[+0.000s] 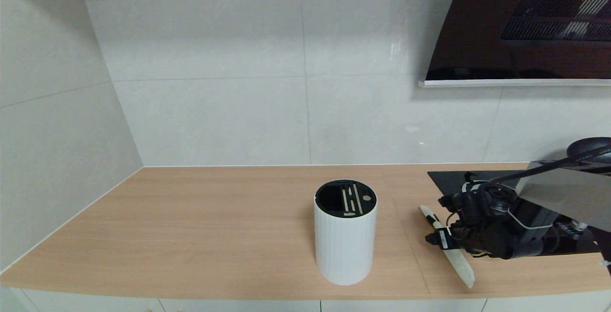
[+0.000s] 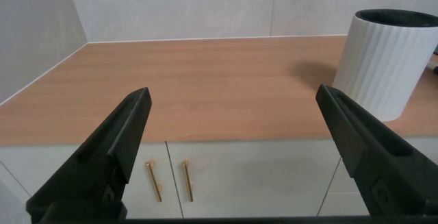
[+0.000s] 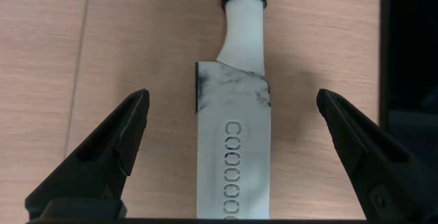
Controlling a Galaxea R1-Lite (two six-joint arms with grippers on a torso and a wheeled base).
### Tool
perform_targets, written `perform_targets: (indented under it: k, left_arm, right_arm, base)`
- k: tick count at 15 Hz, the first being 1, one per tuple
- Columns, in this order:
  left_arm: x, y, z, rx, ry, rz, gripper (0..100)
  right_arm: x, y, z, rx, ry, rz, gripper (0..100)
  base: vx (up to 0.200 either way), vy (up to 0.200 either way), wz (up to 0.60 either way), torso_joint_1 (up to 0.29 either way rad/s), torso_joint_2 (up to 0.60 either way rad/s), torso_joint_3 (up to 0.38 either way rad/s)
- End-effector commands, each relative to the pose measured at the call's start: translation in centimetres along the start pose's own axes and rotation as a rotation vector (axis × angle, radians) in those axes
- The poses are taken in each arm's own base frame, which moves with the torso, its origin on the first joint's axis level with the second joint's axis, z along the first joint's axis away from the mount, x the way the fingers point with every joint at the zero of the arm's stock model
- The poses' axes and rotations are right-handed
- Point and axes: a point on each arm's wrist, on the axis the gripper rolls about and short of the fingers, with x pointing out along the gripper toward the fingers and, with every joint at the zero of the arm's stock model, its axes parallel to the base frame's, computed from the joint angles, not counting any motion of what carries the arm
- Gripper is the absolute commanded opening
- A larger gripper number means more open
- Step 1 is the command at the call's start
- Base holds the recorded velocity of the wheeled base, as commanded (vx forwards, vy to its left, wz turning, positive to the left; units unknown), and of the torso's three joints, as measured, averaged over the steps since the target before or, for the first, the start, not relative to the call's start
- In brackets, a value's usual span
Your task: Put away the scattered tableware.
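A white knife (image 1: 453,252) with a black-and-white handle lies flat on the wooden counter (image 1: 215,226), right of a white ribbed utensil holder (image 1: 345,233) whose black top has slots. My right gripper (image 1: 441,226) hovers directly over the knife. In the right wrist view its open fingers (image 3: 102,155) straddle the blade (image 3: 233,148) near the handle, with a gap on both sides. My left gripper (image 2: 233,155) is open in front of the counter's edge, holding nothing, with the holder (image 2: 387,59) off to one side.
A black cooktop (image 1: 458,178) is set into the counter just behind the right arm, under a dark range hood (image 1: 520,30). Tiled walls close off the back and left. Cabinet doors with gold handles (image 2: 168,179) sit below the counter.
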Motion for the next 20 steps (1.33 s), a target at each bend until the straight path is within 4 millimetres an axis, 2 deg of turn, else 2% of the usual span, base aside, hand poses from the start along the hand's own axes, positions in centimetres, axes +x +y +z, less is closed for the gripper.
perform_targets:
  k: [1,14,15,20]
  left_arm:
    - [0.0,0.0,0.0,0.000,-0.001,0.000,100]
    - [0.0,0.0,0.0,0.000,-0.001,0.000,100]
    - [0.0,0.0,0.0,0.000,-0.001,0.000,100]
    - [0.0,0.0,0.0,0.000,-0.001,0.000,100]
  right_arm:
    - [0.0,-0.2,0.2,0.004,-0.005,-0.001,100]
    - [1.2,-0.1,-0.1,0.006,0.007,0.004,100]
    - [1.2,-0.1,-0.1,0.006,0.007,0.004,0]
    - [1.2,-0.3,-0.1,0.008,0.027,0.001,0]
  base:
    - [0.000,0.000,0.00,0.000,0.00,0.000]
    - [0.000,0.000,0.00,0.000,0.00,0.000]
    - [0.000,0.000,0.00,0.000,0.00,0.000]
    - [0.000,0.000,0.00,0.000,0.00,0.000]
